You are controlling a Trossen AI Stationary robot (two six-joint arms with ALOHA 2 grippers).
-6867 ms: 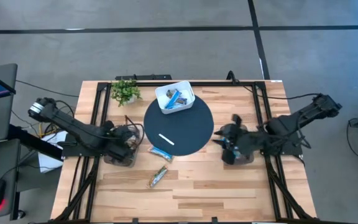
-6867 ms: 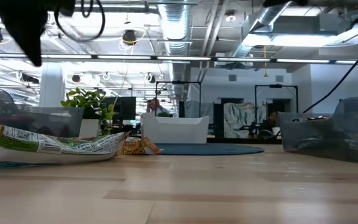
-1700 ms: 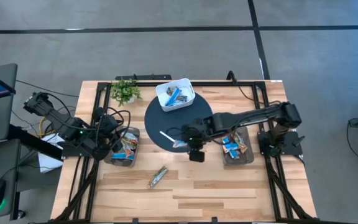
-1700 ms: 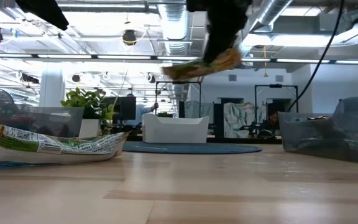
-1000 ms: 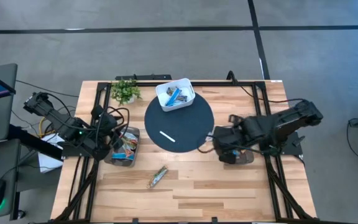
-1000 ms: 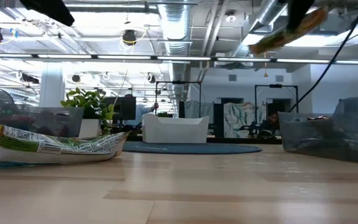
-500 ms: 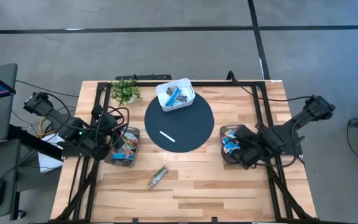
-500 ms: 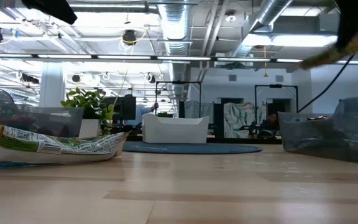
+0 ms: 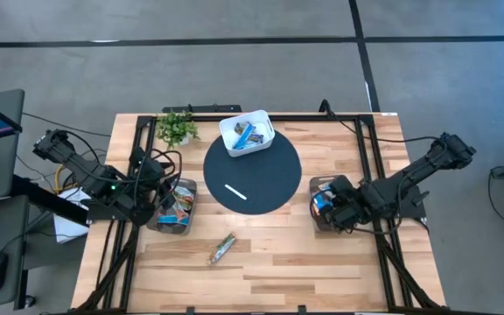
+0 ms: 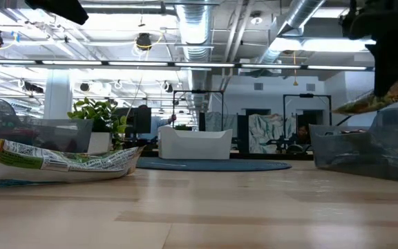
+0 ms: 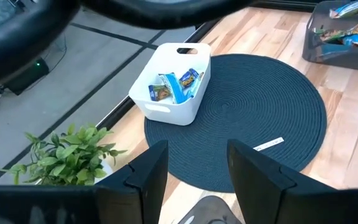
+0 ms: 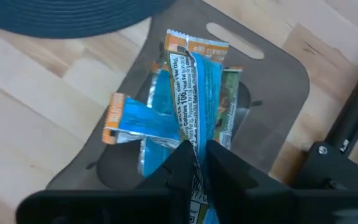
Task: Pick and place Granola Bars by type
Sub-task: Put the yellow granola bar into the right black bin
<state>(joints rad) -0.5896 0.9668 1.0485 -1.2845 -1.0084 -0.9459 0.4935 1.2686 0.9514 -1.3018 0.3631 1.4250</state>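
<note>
Mid-sort: right gripper [image 12: 194,158] clamped on a blue bar [image 12: 194,93] over the 3 o'clock bin [image 9: 318,220], one bar [image 9: 223,248] left at 6 o'clock, more in white box [image 9: 231,143]; left gripper [image 11: 194,168] apart, idle at 9 o'clock.

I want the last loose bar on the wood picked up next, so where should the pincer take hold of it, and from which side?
The loose granola bar lies flat on the bare table, slanted, with open wood all round it. Coming straight down from above looks best, closing across its narrow width near the middle. The left pincer, open above the bin, is probably the nearer one.
</note>
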